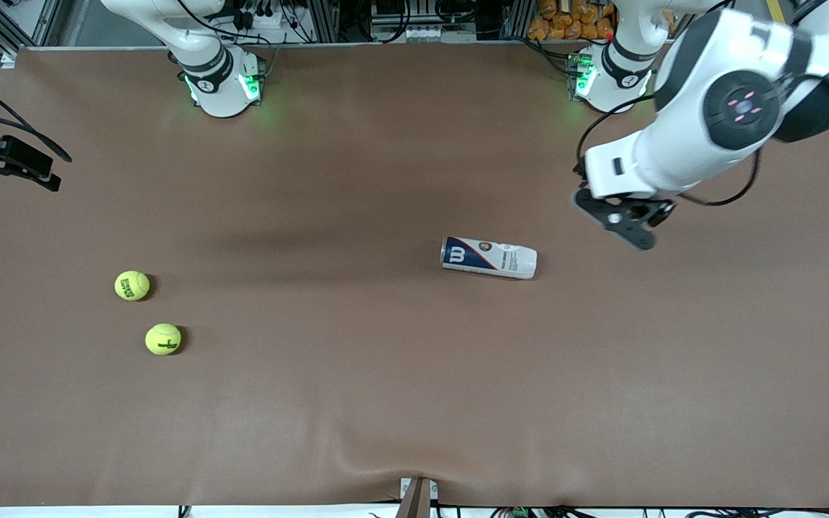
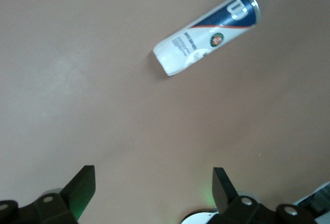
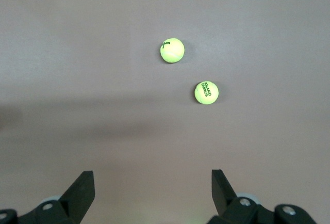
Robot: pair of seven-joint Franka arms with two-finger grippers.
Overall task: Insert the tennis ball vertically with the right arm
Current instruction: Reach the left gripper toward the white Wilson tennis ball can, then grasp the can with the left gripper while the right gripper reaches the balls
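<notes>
Right tool (image 3: 149, 195) cut off; can (image 2: 206, 34) opening unclear.

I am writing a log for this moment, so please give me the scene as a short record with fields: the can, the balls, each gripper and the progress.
can: tennis ball can lies on its side on the table, toward the left arm's end
balls: two tennis balls toward the right arm's end, one farther from the front camera, the other nearer
left gripper: open, in the air beside the can
right gripper: open, empty, above the table
progress: no ball grasped, can not upright
</notes>
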